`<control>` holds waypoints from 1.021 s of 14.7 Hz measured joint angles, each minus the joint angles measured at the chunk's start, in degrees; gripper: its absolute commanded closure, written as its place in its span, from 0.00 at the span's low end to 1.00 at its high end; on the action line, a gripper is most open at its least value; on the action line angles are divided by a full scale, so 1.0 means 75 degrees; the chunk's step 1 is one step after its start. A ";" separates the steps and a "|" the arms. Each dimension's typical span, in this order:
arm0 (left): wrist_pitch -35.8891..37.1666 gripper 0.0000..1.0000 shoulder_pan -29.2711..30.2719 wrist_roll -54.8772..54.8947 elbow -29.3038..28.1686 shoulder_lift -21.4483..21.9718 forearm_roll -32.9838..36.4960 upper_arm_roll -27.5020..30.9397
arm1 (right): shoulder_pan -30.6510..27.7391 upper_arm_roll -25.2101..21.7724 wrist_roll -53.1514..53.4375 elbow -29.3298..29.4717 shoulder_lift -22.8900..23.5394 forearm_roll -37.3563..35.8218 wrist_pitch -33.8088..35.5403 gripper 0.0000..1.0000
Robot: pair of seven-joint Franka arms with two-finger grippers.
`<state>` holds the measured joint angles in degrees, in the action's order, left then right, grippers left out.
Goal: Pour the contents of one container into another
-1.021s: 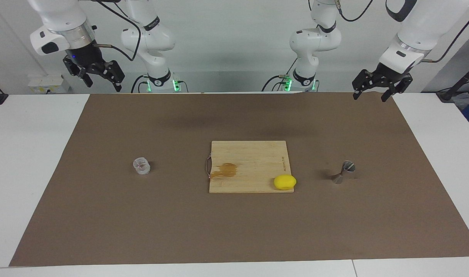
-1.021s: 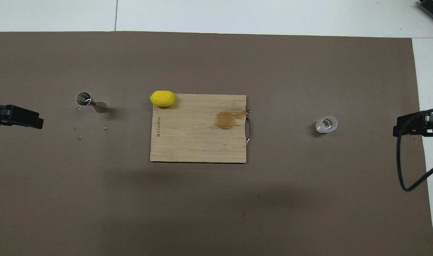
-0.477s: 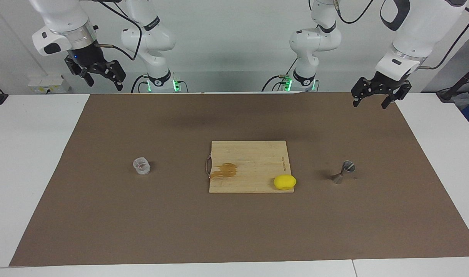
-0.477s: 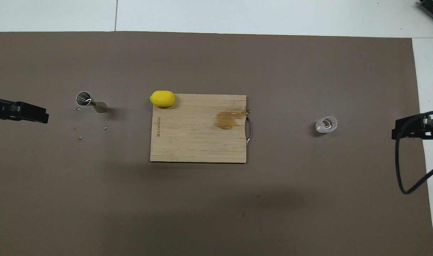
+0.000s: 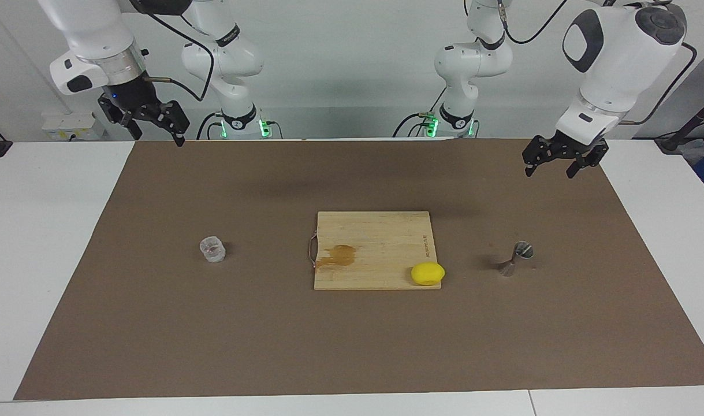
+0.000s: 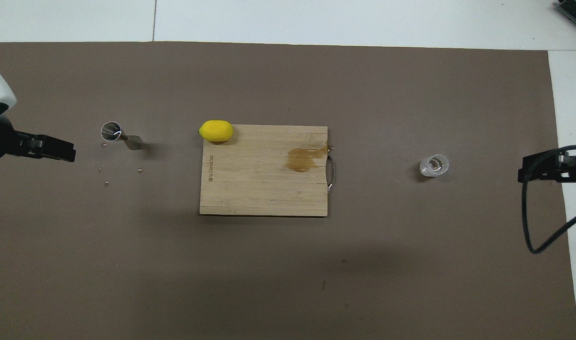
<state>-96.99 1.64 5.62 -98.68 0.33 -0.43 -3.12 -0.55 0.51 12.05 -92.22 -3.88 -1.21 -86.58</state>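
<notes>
Both hands, left (image 5: 549, 167) and right (image 5: 153, 130), hang spread and empty; cutting board (image 6: 264, 189) lettering is unreadable.

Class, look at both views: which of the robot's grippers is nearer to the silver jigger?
Left. The left gripper hangs open in the air near the jigger, at that arm's end of the table. The right gripper is up at the other end, past the clear cup.

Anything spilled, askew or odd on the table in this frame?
Yes: a brown stain marks the cutting board beside its handle, and small bits lie scattered by the upright jigger. The lemon overhangs the board's corner.
</notes>
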 measured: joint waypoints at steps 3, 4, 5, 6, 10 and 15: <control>0.0051 0.00 0.0247 -0.0011 -0.0005 -0.0264 -0.0187 0.0038 | -0.0006 0.0002 0.0000 0.0234 0.0285 0.0009 -0.0034 0.01; 0.0100 0.00 0.0348 -0.0037 -0.0006 -0.0351 -0.0251 0.0051 | -0.0008 0.0002 0.0000 0.0294 0.0340 0.0009 -0.0034 0.01; 0.0121 0.00 0.0451 -0.0142 -0.0005 -0.0447 -0.0316 0.0073 | -0.0008 0.0002 0.0000 0.0329 0.0374 0.0012 -0.0034 0.01; 0.0122 0.00 0.0579 -0.0377 0.0006 -0.0560 -0.0457 0.0091 | -0.0010 0.0002 0.0000 0.0334 0.0389 0.0012 -0.0028 0.01; 0.0124 0.00 0.1067 -0.1580 0.0090 -0.1048 -0.1026 0.0132 | -0.0018 0.0000 -0.0031 0.0328 0.0393 0.0014 0.0012 0.01; 0.0160 0.00 0.1483 -0.3530 0.0129 -0.1568 -0.1961 0.0149 | -0.0011 0.0005 -0.0039 0.0326 0.0393 0.0017 0.0014 0.01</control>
<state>-95.79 12.76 -20.86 -97.72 -11.43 -15.14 -2.00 -0.63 0.55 11.76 -89.77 -0.94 -1.08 -86.47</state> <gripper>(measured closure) 0.000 0.004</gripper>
